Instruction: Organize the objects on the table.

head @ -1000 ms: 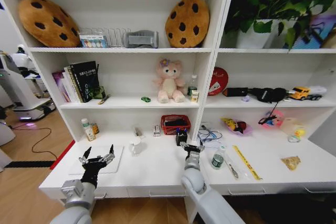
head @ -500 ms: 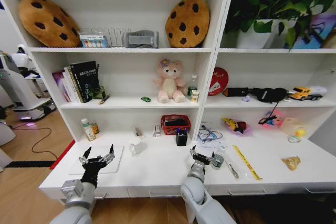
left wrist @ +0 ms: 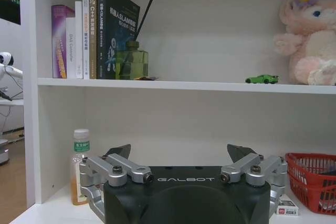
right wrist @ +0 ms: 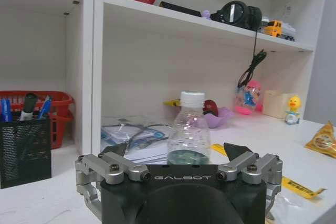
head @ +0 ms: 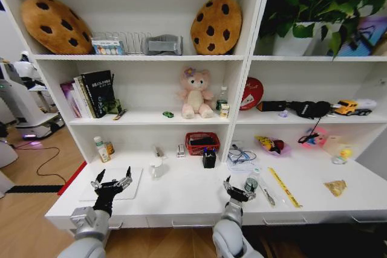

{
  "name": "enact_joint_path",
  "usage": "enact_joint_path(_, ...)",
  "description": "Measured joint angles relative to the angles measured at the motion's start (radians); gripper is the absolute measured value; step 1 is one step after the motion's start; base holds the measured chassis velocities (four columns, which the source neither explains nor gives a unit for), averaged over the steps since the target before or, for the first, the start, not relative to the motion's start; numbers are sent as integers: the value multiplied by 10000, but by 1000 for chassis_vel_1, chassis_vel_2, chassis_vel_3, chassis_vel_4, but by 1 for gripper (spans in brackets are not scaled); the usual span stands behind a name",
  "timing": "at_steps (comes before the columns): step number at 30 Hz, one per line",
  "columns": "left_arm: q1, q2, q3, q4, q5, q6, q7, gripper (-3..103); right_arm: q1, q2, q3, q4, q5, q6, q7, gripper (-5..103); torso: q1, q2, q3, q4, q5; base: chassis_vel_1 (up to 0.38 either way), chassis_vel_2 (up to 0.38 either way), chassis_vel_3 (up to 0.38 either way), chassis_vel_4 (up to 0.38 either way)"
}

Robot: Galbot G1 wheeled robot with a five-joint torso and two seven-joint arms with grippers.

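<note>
Near the front edge of the long white table, the right gripper has pulled back from the black pen holder – jaws wide, empty – facing the small clear green-labelled bottle. Probably its next target; the left gripper hovers wide too.

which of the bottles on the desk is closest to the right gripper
The clear bottle with the white cap, standing upright just ahead of the open right gripper. The orange-tinted bottle stands far off at the desk's left end.
</note>
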Motion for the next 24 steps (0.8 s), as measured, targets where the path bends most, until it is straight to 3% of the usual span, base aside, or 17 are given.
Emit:
enact_joint_path(10,0,0,0,0,0,0,0,100,-774,-99,626,679,-18,224,-390,100,0,0,0,3,0,0,0,0,0)
enact_joint_path(24,0,0,0,0,0,0,0,100,-488,-37,1258,229,1044,470,-1111,100,1,0,1,2,1,0,0,0,0)
